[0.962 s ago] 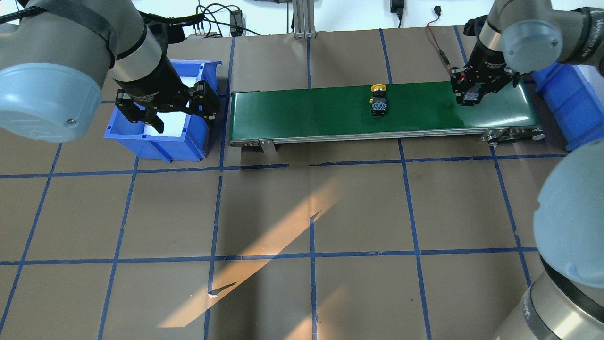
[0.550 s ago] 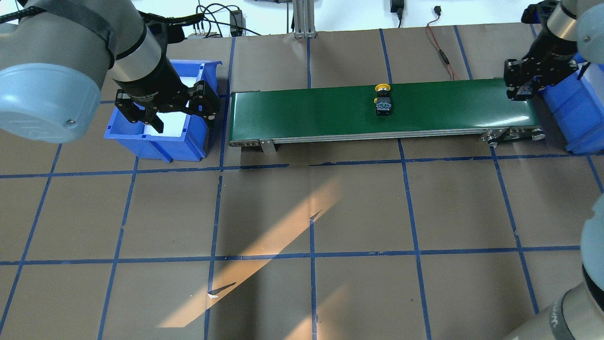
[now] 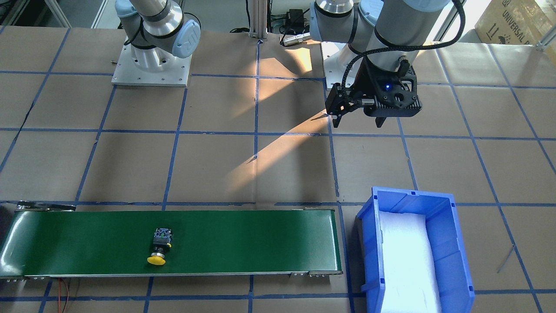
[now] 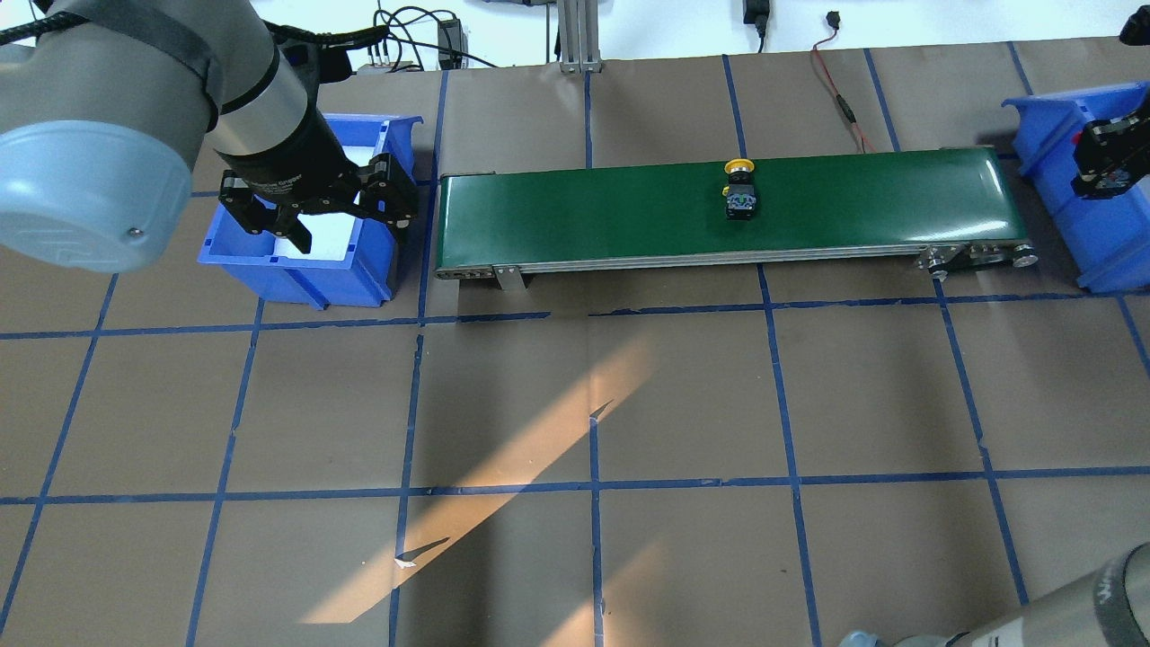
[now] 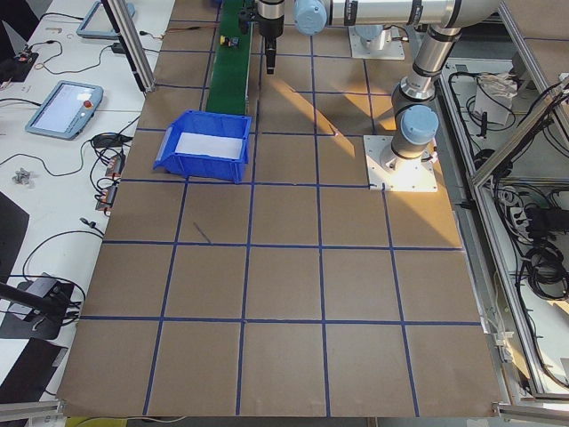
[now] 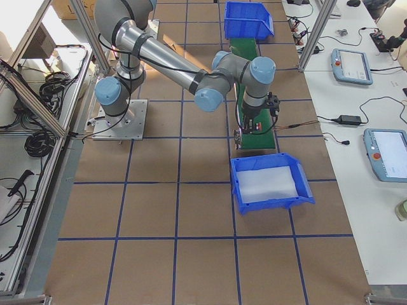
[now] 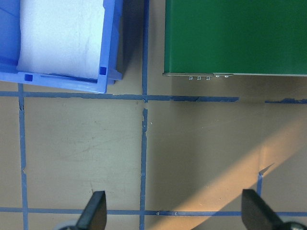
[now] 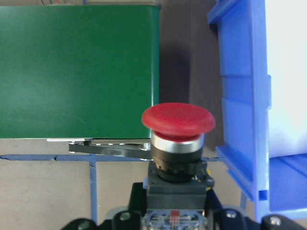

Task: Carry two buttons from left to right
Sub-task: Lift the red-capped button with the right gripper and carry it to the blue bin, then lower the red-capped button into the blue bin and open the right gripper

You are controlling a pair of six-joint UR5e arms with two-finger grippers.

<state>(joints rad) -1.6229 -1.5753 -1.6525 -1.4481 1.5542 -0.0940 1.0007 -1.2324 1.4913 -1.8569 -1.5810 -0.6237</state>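
The yellow button point(image 4: 740, 193) lies on its side on the green conveyor belt point(image 4: 584, 216), right of the middle; it also shows in the front-facing view point(image 3: 160, 247). The red button point(image 8: 177, 139) is held on its side in my right gripper point(image 8: 175, 213), which is shut on its black body. That gripper point(image 4: 1107, 175) hangs at the right blue bin's point(image 4: 1056, 157) conveyor-side wall. My left gripper point(image 4: 332, 214) is open and empty above the bare table in front of the left blue bin point(image 4: 296, 274) and the belt; its fingertips point(image 7: 96, 213) show spread wide in the left wrist view.
Both bins hold a white foam liner point(image 3: 404, 261). The conveyor point(image 3: 239, 243) runs between the bins. The table is brown paper with a blue tape grid point(image 4: 593, 485). Cables point(image 4: 835, 90) lie behind the belt.
My right gripper has carried the red button rightward, from the belt's right end to the right bin. The yellow button has drifted right along the belt. The left arm has not moved.
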